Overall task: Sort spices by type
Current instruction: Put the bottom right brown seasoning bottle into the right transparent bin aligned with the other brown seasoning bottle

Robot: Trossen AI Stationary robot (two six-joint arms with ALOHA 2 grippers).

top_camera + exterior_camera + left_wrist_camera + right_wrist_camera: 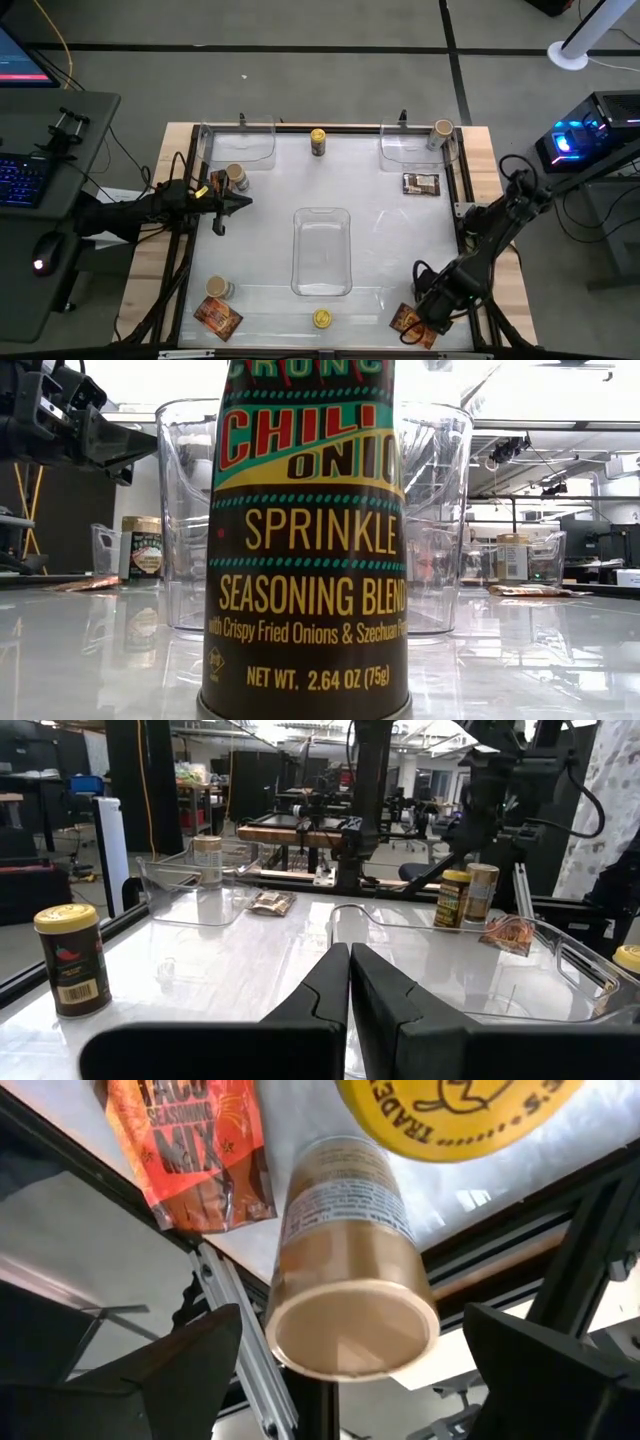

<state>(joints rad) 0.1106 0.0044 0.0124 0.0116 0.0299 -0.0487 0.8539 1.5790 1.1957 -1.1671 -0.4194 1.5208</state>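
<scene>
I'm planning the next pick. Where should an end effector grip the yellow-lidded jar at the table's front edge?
Grip the jar across its round body, just under the lid, coming straight down from above. It stands upright with bare table on either side, so a top approach probably fits. The tray sits behind it and does not touch it.
</scene>
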